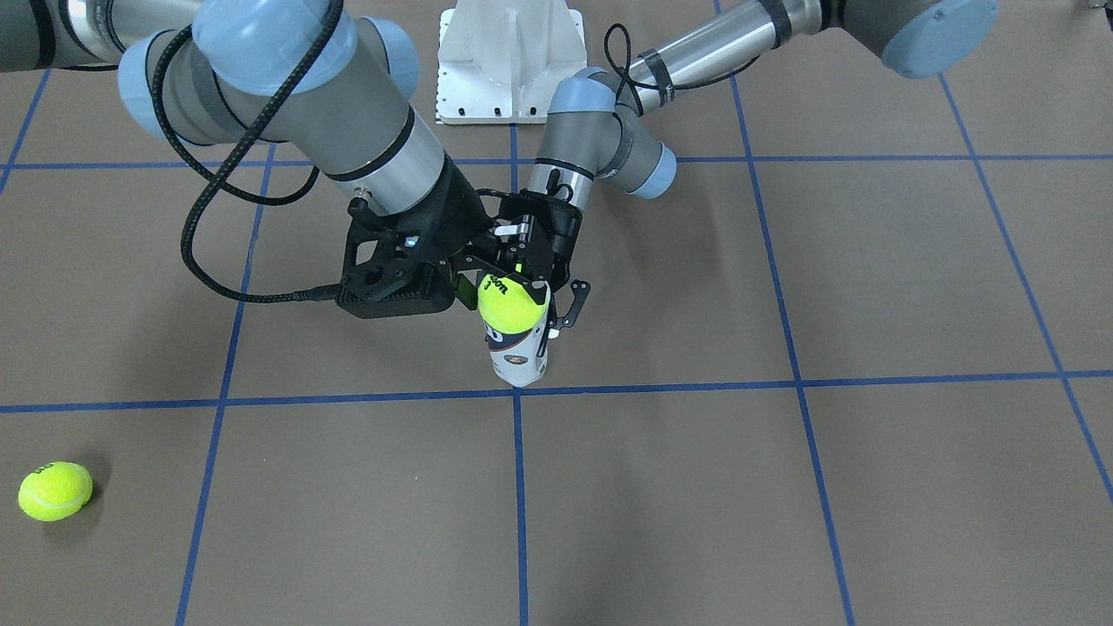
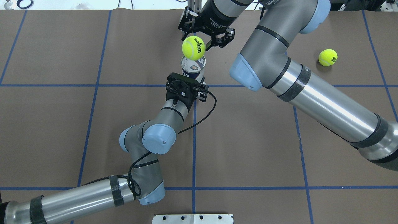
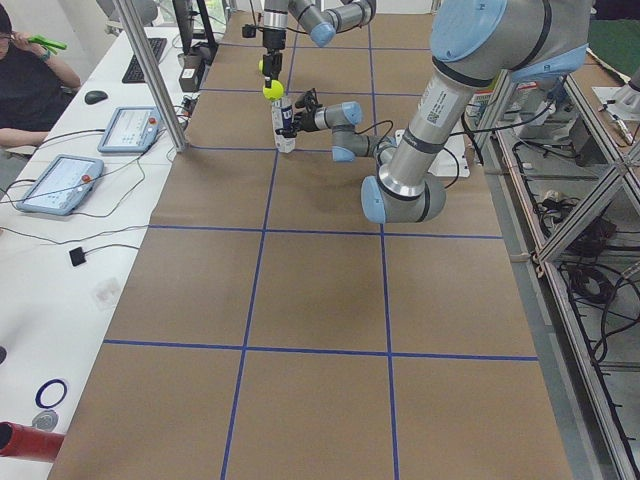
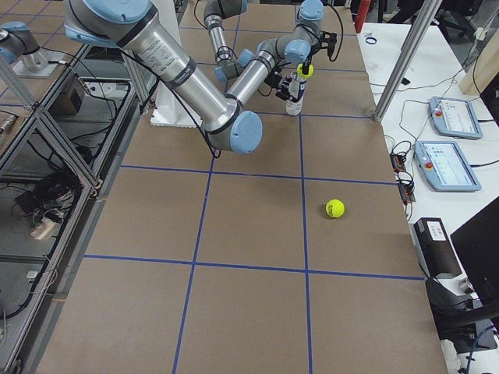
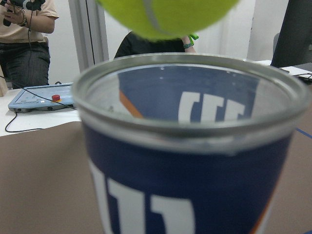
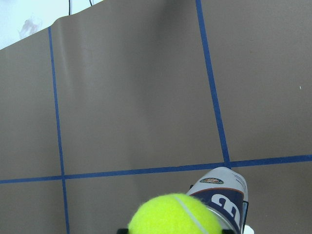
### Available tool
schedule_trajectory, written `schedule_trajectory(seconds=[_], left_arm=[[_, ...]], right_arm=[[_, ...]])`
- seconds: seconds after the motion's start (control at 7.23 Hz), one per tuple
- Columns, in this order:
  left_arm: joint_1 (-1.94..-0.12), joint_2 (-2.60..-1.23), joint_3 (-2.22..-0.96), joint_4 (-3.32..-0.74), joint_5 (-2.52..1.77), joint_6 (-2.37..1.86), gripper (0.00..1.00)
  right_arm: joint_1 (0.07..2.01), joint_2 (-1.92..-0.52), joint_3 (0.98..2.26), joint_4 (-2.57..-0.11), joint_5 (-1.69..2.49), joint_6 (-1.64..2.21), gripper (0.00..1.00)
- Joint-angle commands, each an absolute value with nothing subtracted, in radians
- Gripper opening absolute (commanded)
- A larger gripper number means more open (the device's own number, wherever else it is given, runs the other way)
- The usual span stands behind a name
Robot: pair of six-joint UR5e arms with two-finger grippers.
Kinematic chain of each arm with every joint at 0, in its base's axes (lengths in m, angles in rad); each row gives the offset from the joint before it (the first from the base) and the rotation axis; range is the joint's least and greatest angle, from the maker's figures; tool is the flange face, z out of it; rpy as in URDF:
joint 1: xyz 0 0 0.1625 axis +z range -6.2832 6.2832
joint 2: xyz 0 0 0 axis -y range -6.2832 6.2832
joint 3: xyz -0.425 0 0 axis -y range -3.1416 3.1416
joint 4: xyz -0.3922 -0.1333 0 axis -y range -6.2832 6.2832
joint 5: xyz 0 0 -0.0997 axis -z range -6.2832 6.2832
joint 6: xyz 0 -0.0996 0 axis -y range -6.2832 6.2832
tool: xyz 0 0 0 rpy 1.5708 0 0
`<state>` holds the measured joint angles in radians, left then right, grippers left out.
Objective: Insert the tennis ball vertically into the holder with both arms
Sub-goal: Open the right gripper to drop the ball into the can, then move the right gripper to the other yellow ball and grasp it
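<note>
The holder (image 2: pixel 193 67), a white and navy can with an open metal-rimmed mouth, stands upright near the table's middle. It also shows in the front view (image 1: pixel 519 355). My left gripper (image 2: pixel 190 81) is shut on its side from the robot's side. My right gripper (image 2: pixel 199 39) is opening to let go of a yellow-green tennis ball (image 2: pixel 193 47) from above, right over the mouth. In the left wrist view the ball (image 5: pixel 165 14) hangs just above the rim (image 5: pixel 190 129), with a small gap between them. In the right wrist view the ball (image 6: pixel 174 215) covers part of the holder (image 6: pixel 222 195).
A second tennis ball (image 2: pixel 327 57) lies on the brown table on my right side; it also shows in the front view (image 1: pixel 55 491). The white pedestal base (image 1: pixel 510 61) sits at the robot's edge. Operators and control tablets are beyond the far table edge.
</note>
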<state>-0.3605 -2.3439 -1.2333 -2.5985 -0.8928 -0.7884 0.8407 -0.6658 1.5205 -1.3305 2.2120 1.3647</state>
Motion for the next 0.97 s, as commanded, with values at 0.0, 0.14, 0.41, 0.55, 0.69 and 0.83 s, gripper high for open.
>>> schedule_trajectory(seconds=[0.0, 0.14, 0.41, 0.55, 0.69, 0.83], left_arm=[[-0.360, -2.344, -1.233, -2.599, -0.893, -0.790, 0.68], [-0.360, -2.344, -1.233, -2.599, -0.893, -0.790, 0.68], [-0.362, -2.344, -1.233, -2.599, -0.893, -0.792, 0.68], [-0.368, -2.344, -1.233, -2.600, -0.893, -0.792, 0.68], [-0.373, -2.344, -1.233, -2.600, -0.893, -0.792, 0.68], [-0.374, -2.344, -1.233, -2.600, -0.893, -0.792, 0.68]], right_arm=[[0.839, -0.669, 1.540, -1.331, 2.217, 1.368, 1.00], [0.839, -0.670, 1.542, -1.331, 2.217, 1.367, 1.00], [0.853, -0.681, 1.546, -1.330, 2.215, 1.350, 1.00], [0.895, -0.708, 1.545, -1.330, 2.211, 1.297, 1.00], [0.955, -0.760, 1.537, -1.333, 2.210, 1.191, 1.00], [1.016, -0.823, 1.516, -1.333, 2.209, 1.026, 1.00]])
